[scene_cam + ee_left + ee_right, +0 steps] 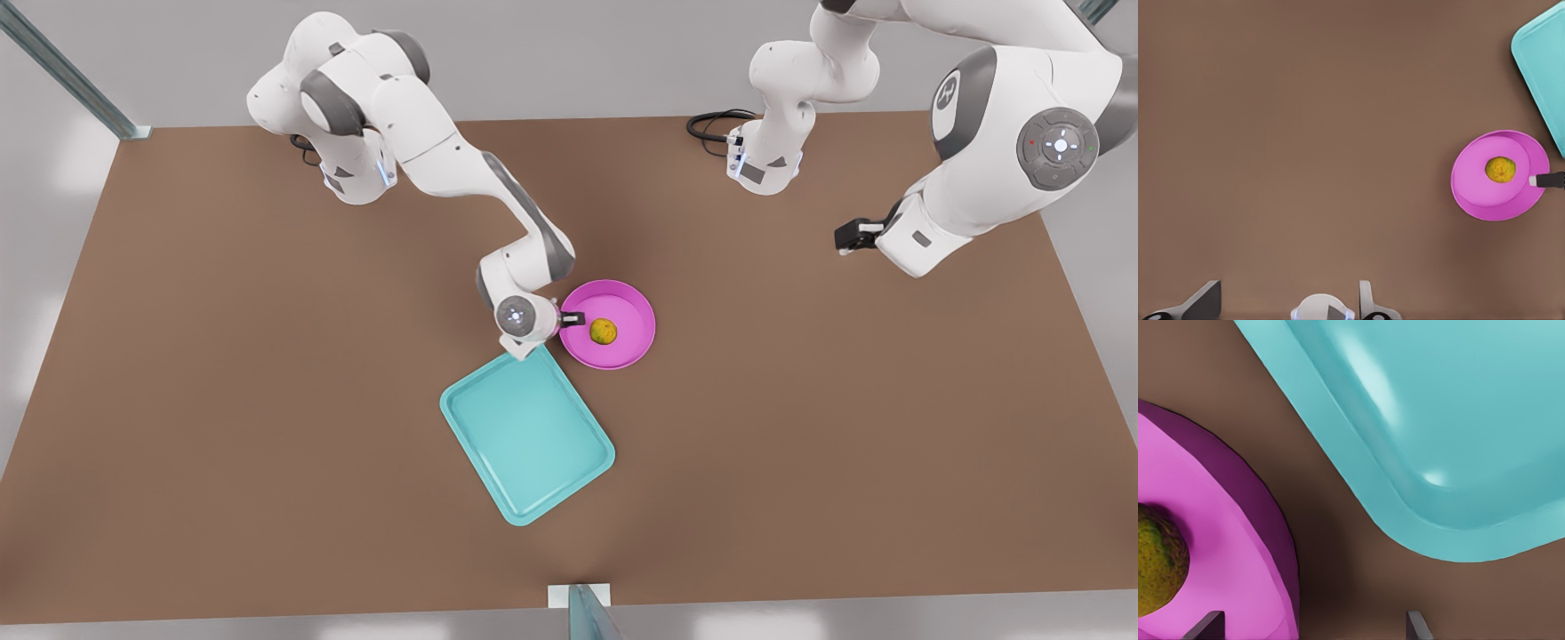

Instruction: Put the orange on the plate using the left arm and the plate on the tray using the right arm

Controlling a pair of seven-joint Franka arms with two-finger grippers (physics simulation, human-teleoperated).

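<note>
Front view: orange [603, 332] lying inside the pink plate [629, 305], a little toward the front view's left of the plate's middle. Plate flat on the brown table [267, 400], just beside the far corner of the teal tray [524, 436] — near it but apart, not on it. Right gripper [571, 318] low at the plate's rim on the front view's left side, one dark finger reaching over the rim toward the orange. Left gripper [845, 236] raised well off to the front view's right, far from plate and tray, waiting.

Left wrist view: looking down from high up, left gripper [1290, 301] with its fingers [1368, 303] spread wide and nothing between them. Farther off, the plate [1478, 193] with the orange [1500, 169] in it, the right gripper's dark finger [1548, 179] lying across the rim, and a corner of the tray [1541, 60] beyond.

Right wrist view: close over the table (camera very low), right gripper [1311, 628] open, the plate's rim [1271, 540] between its two fingertips [1208, 625] but not clamped. Orange [1158, 560] on the plate, rounded tray corner [1458, 453] across a strip of bare table.
</note>
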